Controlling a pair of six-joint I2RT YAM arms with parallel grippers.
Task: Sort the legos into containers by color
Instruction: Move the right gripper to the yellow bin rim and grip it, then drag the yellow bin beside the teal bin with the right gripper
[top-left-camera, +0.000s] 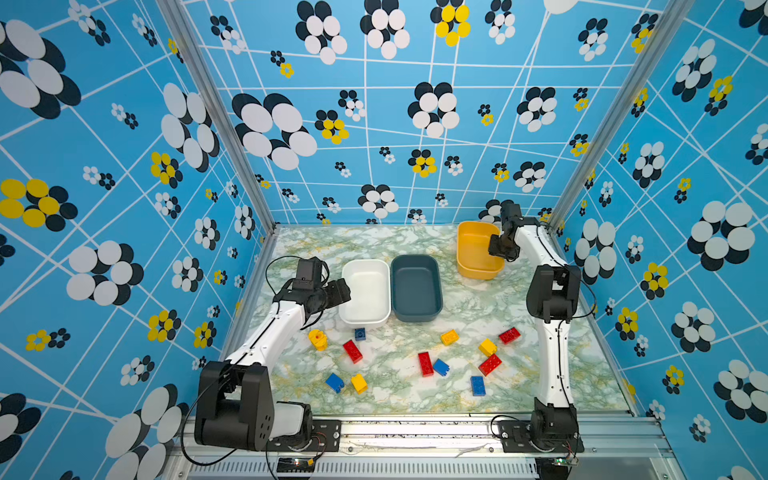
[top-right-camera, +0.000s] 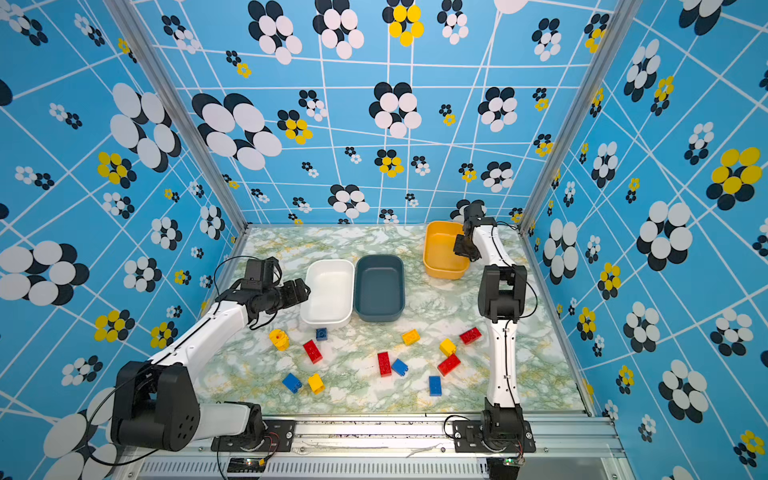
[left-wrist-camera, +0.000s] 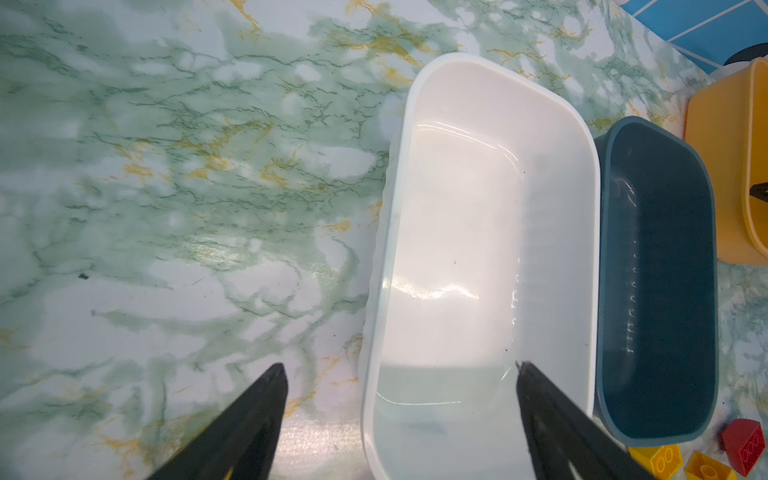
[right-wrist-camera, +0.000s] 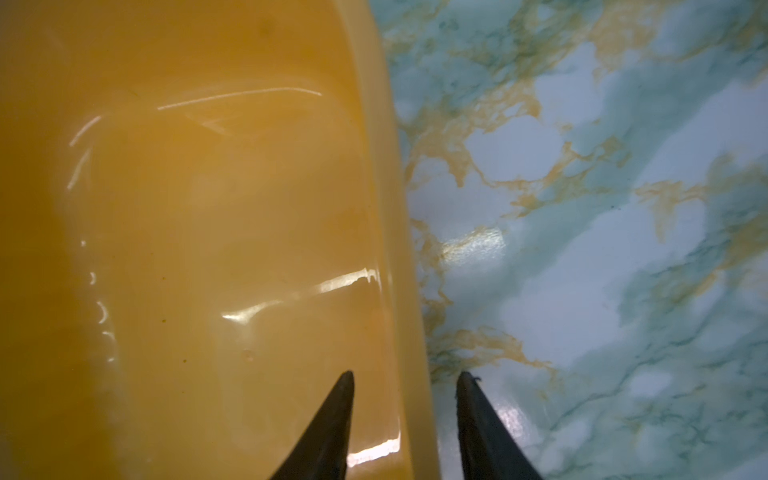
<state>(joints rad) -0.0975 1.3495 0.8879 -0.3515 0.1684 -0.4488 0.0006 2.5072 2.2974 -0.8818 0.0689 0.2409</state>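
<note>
Several red, blue and yellow legos lie loose on the marble table in front of the containers, among them a red one (top-left-camera: 352, 351), a blue one (top-left-camera: 478, 385) and a yellow one (top-left-camera: 449, 336). The white tub (top-left-camera: 365, 316) and the slate tub (top-left-camera: 415, 313) stand side by side, both empty. The yellow tub (top-left-camera: 473, 270) sits at the back right. My left gripper (left-wrist-camera: 401, 365) is open wide above the white tub's (left-wrist-camera: 486, 232) left rim, holding nothing. My right gripper (right-wrist-camera: 405, 376) straddles the yellow tub's (right-wrist-camera: 208, 208) right wall, jaws narrow, with a gap showing on each side.
The blue patterned walls (top-left-camera: 415, 124) enclose the table on three sides, and the yellow tub stands close to the back right corner post (top-left-camera: 552, 220). An aluminium rail (top-left-camera: 415, 432) with both arm bases runs along the front edge.
</note>
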